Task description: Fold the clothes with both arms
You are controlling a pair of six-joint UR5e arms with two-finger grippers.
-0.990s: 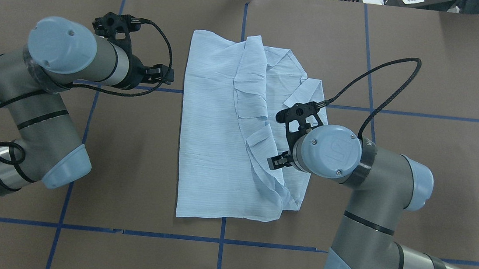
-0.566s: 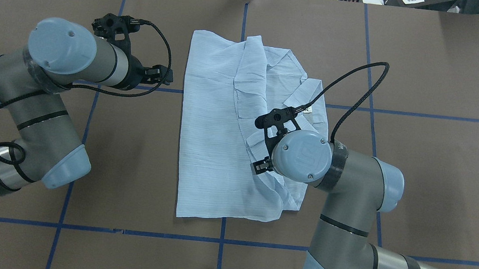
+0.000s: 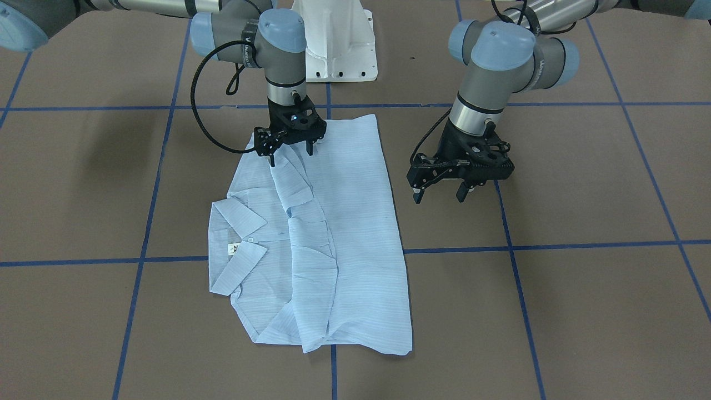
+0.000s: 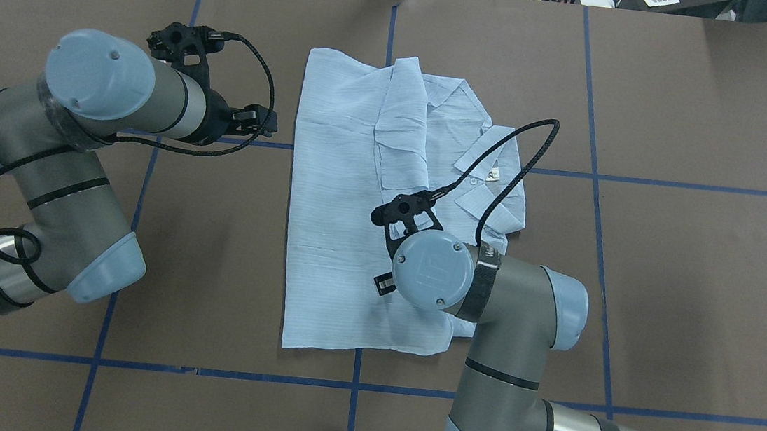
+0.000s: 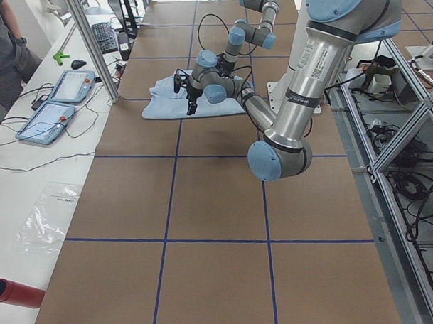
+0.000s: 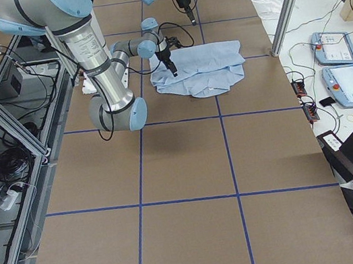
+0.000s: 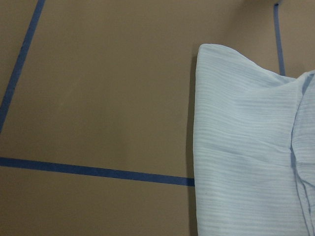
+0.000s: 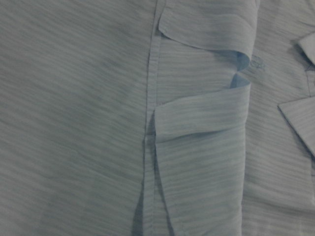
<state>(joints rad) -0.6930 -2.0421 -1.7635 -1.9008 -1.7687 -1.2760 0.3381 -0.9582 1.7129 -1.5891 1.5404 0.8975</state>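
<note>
Bimanual rig at a brown tabletop [image 3: 583, 183] gridded with blue tape lines [image 3: 555, 244], seen from the operators' side and from overhead.

The shirt [image 3: 355, 233] lies flat near the middle of the tabletop, partly folded. A broad smooth panel covers the side toward the robot's left. A ridge of overlapping folds [image 3: 303, 222] runs along its length. The collar [image 3: 239, 219] and its small white label [image 3: 233, 248] lie spread on the side toward the robot's right.

The right gripper [image 3: 290, 154] points downward over the shirt's edge nearest the white pedestal base [image 3: 333, 39], at the end of the fold ridge. Its fingers stand apart with no cloth between them. Whether the tips touch the fabric cannot be told. The right wrist camera is filled by striped cloth and its folds.

The left gripper [image 3: 439, 193] hangs over bare tabletop just beside the shirt's smooth long edge, its fingers likewise apart and holding nothing. The left wrist camera shows a rounded corner of the shirt against brown surface and tape.

At the far end of the left side view stands a person [image 5: 6, 41] beside two control tablets [image 5: 58, 100].
</note>
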